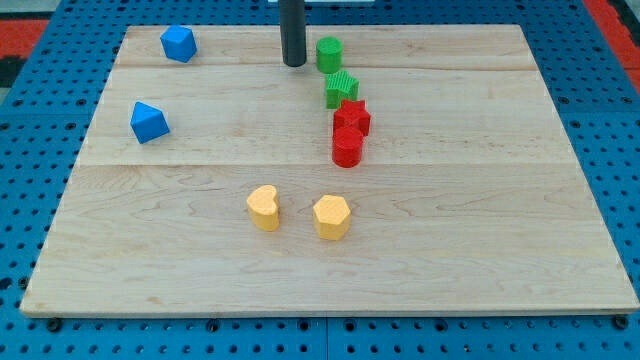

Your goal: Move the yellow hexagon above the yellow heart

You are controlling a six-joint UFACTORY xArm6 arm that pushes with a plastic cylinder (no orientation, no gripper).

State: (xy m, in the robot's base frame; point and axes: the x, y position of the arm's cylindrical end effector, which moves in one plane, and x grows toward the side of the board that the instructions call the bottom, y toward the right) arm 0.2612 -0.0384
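The yellow hexagon (331, 216) lies on the wooden board, below the view's centre. The yellow heart (264, 208) lies just to its left, a small gap between them. My tip (293, 63) is the lower end of a dark rod near the view's top centre. It stands far above both yellow blocks, just left of a green cylinder (329, 53), not touching it.
A green ridged block (341, 88), a red star (352, 117) and a red cylinder (347, 147) run in a column down from the green cylinder. Two blue blocks lie at the view's left (178, 44) (149, 122). The board (500, 200) rests on a blue pegboard.
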